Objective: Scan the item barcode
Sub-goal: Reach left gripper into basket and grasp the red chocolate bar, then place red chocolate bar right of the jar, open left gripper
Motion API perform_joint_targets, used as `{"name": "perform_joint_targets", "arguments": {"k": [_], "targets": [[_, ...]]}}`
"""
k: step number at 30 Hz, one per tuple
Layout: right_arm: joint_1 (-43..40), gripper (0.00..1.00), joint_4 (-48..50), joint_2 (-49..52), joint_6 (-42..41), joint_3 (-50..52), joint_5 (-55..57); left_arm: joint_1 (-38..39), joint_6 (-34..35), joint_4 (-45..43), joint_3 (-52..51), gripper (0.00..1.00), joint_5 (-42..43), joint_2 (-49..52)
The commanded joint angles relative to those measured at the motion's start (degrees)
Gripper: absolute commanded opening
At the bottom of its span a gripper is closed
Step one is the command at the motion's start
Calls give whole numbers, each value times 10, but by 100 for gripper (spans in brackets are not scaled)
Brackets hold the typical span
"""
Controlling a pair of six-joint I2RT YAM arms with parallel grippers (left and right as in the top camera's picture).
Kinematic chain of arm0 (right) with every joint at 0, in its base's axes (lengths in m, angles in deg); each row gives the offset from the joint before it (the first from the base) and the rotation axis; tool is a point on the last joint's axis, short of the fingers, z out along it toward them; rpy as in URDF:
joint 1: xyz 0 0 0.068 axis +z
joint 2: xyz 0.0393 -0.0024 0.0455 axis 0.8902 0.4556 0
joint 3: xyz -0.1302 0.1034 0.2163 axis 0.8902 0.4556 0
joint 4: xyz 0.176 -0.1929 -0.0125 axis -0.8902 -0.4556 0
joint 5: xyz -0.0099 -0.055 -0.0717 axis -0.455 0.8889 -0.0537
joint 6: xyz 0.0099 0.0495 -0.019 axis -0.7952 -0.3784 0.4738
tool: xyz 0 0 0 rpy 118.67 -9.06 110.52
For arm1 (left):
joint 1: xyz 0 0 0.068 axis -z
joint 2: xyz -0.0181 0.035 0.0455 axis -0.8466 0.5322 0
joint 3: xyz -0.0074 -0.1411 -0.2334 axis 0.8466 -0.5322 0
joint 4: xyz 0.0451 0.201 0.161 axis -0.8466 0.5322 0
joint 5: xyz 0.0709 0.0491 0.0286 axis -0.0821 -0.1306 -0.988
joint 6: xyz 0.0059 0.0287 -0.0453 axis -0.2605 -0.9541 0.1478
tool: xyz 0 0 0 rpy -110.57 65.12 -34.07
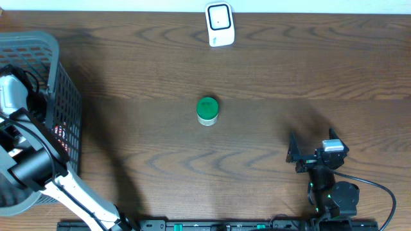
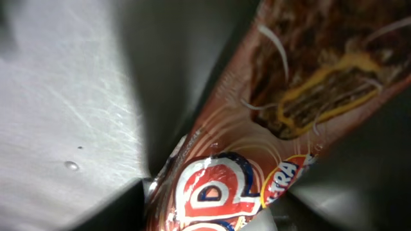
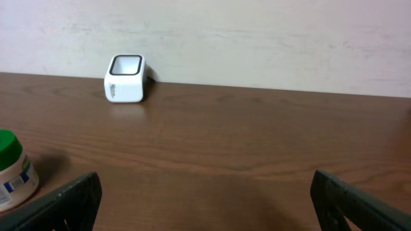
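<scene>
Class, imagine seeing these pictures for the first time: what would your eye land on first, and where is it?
A glossy brown snack wrapper with red and white lettering fills the left wrist view. From overhead, a small white jar with a green lid stands alone in the middle of the dark wooden table, with a white boxy scanner at the far edge. A grey slatted plastic basket sits at the left edge.

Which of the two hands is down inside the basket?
The left hand: its arm reaches into the grey basket at far left, and a brown snack wrapper fills its wrist view. The right hand sits open at front right, outside it.
</scene>
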Motion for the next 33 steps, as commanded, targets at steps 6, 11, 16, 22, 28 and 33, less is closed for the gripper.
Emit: {"name": "perform_joint_targets", "arguments": {"k": [6, 11, 16, 22, 28, 33], "targets": [[9, 99, -2, -2, -9, 1, 3, -6, 75, 45, -14, 7, -28, 17], [9, 99, -2, -2, -8, 1, 3, -8, 87, 110, 60, 8, -30, -78], [9, 99, -2, -2, -8, 1, 3, -8, 154, 139, 162, 7, -30, -226], [9, 99, -2, -2, -9, 1, 3, 5, 214, 108, 203, 7, 104, -428], [9, 99, -2, -2, -8, 1, 3, 190, 248, 76, 191, 7, 242, -547], [9, 99, -2, -2, -8, 1, 3, 470, 264, -7, 116, 8, 215, -532]]}}
